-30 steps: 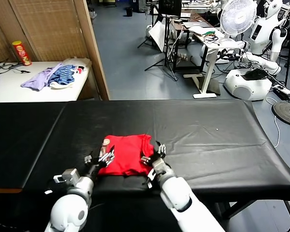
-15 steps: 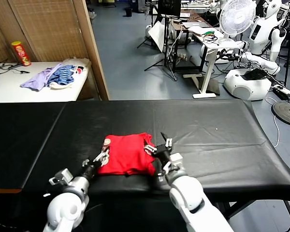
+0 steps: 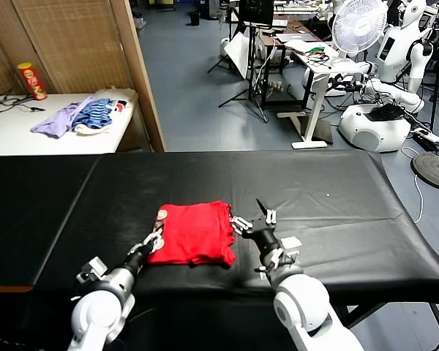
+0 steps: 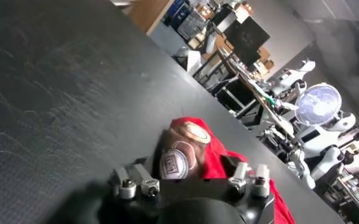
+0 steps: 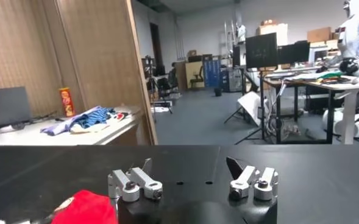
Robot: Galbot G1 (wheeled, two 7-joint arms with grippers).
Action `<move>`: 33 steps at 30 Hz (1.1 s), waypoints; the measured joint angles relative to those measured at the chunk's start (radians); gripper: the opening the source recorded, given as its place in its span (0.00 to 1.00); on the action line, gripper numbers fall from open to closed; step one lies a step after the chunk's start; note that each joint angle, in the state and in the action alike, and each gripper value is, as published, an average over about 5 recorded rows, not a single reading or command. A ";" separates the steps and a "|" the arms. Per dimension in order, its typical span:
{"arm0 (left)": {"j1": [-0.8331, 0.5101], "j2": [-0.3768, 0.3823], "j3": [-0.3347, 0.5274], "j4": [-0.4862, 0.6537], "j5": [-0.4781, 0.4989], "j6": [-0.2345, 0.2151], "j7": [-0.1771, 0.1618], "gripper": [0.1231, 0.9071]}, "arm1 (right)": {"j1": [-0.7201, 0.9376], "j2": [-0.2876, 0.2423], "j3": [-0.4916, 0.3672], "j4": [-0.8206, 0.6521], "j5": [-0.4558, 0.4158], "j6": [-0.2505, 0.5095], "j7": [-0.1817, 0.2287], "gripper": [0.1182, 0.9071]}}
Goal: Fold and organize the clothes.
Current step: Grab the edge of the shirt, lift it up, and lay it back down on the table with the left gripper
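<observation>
A black-covered table [image 3: 336,190] carries one folded red T-shirt [image 3: 194,234] near its front edge.

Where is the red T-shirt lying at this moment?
In the head view, the folded red T-shirt lies on the black table, near its front edge and slightly left of centre. The left claw is at its left edge.

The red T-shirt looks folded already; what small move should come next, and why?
Probably draw the left hand back off the red T-shirt. The shirt lies as a compact fold on the black table, and the right hand is open beside it, holding nothing.
</observation>
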 joint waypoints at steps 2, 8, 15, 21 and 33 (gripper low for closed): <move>0.000 0.001 0.001 0.001 0.010 0.002 0.000 0.36 | -0.005 0.002 0.005 0.006 -0.013 -0.013 0.009 0.86; 0.003 0.000 0.009 -0.014 0.093 -0.001 -0.003 0.04 | -0.027 0.012 0.026 0.020 -0.096 -0.102 0.069 0.86; 0.034 0.055 0.013 -0.063 0.452 -0.018 -0.003 0.03 | -0.069 0.016 0.060 0.030 -0.195 -0.154 0.077 0.86; 0.048 0.164 -0.028 -0.063 0.727 -0.038 0.009 0.03 | -0.090 0.018 0.079 0.047 -0.215 -0.157 0.077 0.86; 0.081 0.349 -0.133 -0.169 1.060 -0.039 0.030 0.03 | -0.103 0.024 0.087 0.054 -0.233 -0.155 0.077 0.86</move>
